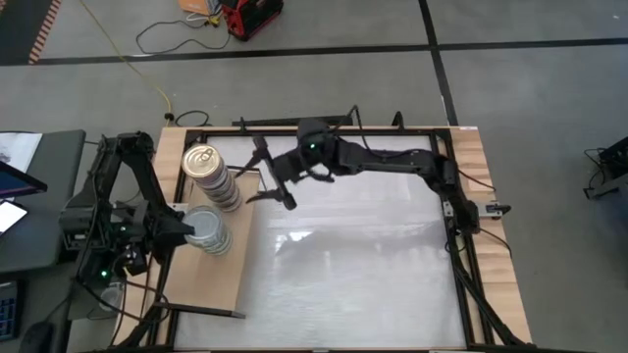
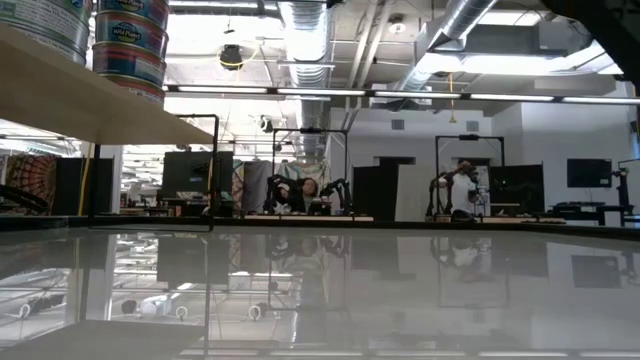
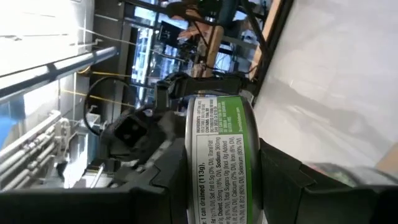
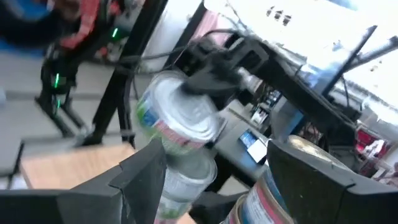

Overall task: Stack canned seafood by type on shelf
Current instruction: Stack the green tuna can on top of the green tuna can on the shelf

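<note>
Two stacks of tins stand on the shelf (image 1: 201, 284) along the tabletop's left edge. Left gripper (image 1: 184, 226) is clamped on the silver-topped stack's top tin (image 1: 203, 225). Gold-topped stack (image 1: 210, 175) stands just beside the right gripper (image 1: 263, 175), whose jaws are spread and empty.

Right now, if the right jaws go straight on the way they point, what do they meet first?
Probably the gold stack, in the way of one finger; the silver stack that the left gripper holds lies farther on, and depth is unclear.
</note>
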